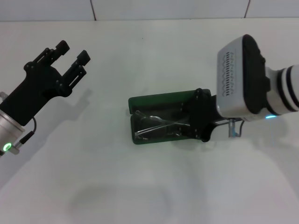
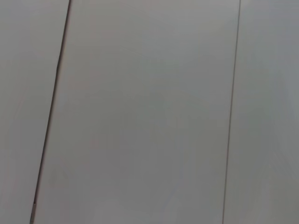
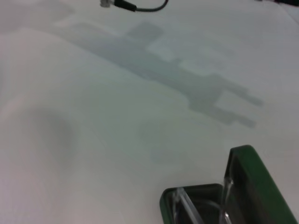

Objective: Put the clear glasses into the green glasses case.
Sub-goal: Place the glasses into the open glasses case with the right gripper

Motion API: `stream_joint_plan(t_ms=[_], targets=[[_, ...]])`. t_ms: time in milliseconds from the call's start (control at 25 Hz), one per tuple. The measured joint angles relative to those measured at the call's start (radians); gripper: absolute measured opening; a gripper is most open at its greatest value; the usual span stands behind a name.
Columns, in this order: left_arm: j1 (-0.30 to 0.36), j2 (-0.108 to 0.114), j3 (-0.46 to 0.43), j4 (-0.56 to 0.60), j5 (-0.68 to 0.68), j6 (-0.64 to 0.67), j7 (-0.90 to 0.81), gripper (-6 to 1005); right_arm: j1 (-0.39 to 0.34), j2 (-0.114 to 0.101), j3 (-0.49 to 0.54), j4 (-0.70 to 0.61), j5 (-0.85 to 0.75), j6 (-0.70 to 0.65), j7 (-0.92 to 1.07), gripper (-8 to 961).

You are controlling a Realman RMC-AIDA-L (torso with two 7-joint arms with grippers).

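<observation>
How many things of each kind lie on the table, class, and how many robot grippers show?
Green glasses case: 1
Clear glasses, held at the case: 1
Grippers: 2, left gripper and right gripper
Total: 4

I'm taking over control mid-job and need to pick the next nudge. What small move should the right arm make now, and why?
Probably lower the right gripper a little, to set the glasses down in the case. It still holds the glasses at the open case, so placing isn't done. I cannot see that gripper's fingers, so go down slowly. The left gripper hangs open well off to the side, above the table.
</observation>
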Motion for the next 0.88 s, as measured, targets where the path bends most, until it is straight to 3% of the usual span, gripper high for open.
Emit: stream_joint_plan(t_ms=[160, 360, 880], targets=[[-0.003, 0.0, 0.0, 0.0, 0.0, 0.0, 0.0, 604, -0.002, 0.0, 0.052, -0.026, -0.005, -0.093, 0.003, 317], [-0.011, 0.001, 0.0, 0.0, 0.001, 0.0, 0.0, 604, 0.036, -0.001, 0.099, -0.005, -0.008, -0.117, 0.01, 321], [-0.057, 0.002, 0.009, -0.013, 0.006, -0.042, 0.003, 604, 0.178, 0.008, 0.06, 0.195, -0.01, -0.093, 0.014, 330]])
